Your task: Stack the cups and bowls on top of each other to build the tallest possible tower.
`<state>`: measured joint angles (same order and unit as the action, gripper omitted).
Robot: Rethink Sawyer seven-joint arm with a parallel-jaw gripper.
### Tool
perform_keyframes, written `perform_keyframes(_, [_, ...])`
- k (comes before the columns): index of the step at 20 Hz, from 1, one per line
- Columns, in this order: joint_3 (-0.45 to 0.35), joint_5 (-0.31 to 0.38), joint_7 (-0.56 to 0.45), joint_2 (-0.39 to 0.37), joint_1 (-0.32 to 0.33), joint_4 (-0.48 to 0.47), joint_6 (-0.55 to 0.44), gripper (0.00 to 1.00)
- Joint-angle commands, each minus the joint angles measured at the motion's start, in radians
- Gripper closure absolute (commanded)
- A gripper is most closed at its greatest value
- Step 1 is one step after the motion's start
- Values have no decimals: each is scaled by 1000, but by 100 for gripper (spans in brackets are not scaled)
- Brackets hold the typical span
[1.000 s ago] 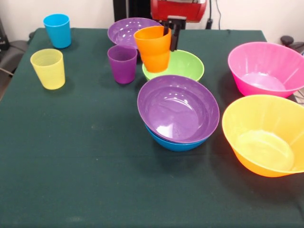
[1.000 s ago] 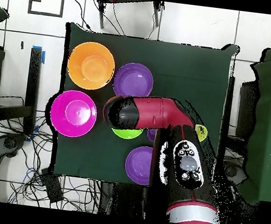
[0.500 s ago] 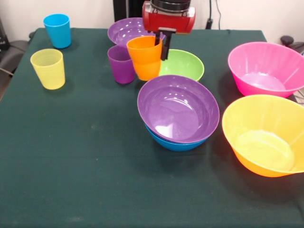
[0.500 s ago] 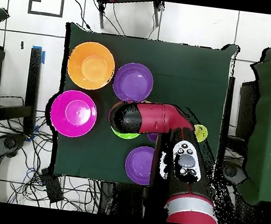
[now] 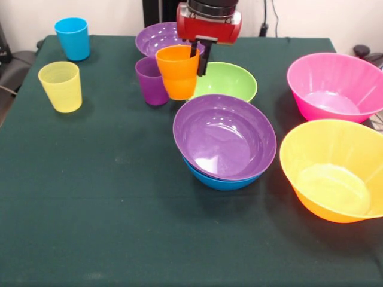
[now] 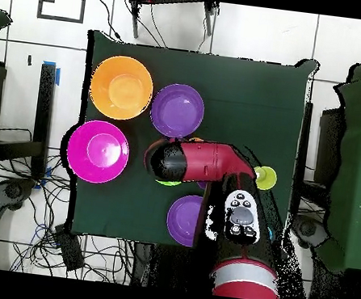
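The tool (image 5: 195,57) pinches the orange cup (image 5: 177,72) by its rim; it could hit the purple cup (image 5: 152,81) just beside.

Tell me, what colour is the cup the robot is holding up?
Orange. The gripper holds the orange cup by its rim; the front view shows it best.

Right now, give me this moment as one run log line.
tool: shut on orange cup | cup: lifted beside purple cup | tower: purple bowl nested in blue
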<state>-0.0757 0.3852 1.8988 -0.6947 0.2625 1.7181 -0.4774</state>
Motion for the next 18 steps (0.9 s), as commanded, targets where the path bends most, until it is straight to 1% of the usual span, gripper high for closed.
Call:
perform_keyframes(1, [26, -32, 149, -21, -75, -35, -85, 100])
perform_keyframes(5, [69, -34, 154, -18, -116, -50, -96, 100])
perform_keyframes(6, [74, -40, 152, -28, -122, -47, -105, 100])
perform_keyframes(11, [53, -104, 101, -95, -100, -32, -178, 100])
perform_keyframes(18, [53, -119, 86, -86, -101, -53, -189, 100])
